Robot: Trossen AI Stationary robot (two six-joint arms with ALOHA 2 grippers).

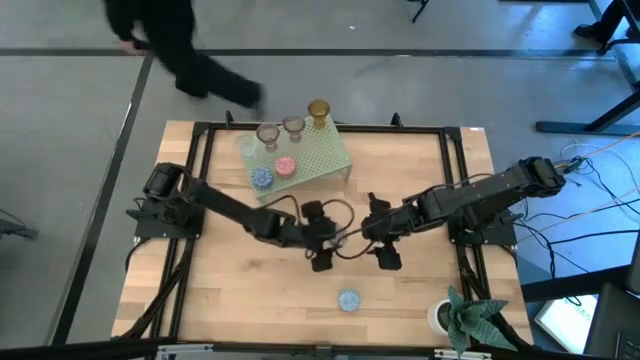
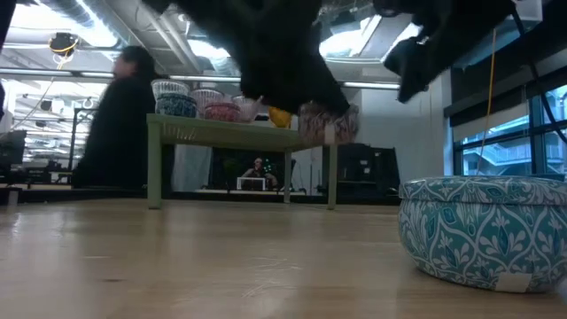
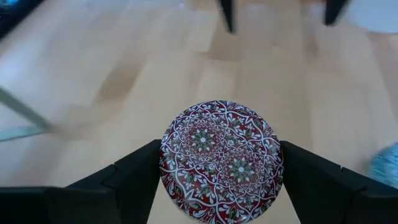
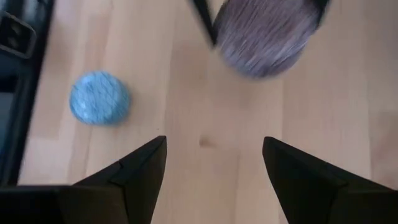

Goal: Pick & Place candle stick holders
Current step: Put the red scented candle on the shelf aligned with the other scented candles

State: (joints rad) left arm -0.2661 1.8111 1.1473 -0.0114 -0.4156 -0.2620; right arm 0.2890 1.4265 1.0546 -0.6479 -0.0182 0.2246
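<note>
At centre-left of the high view, the left gripper (image 1: 322, 250) is clamped on a red patterned holder (image 3: 221, 160); it should probably be carried level to the green rack (image 1: 330, 158) at upper centre. Right of it, the right gripper (image 4: 214, 163) hangs spread and empty. Only the left wrist view reveals that pattern; only the low view shows the blue holder's (image 2: 483, 232) wall.

Grey floor (image 1: 420, 70), windows (image 2: 532, 133) beyond

Glass holders (image 2: 205, 100) crowd the green rack (image 2: 239, 133); a teal-patterned one (image 2: 483, 232) sits near.
</note>
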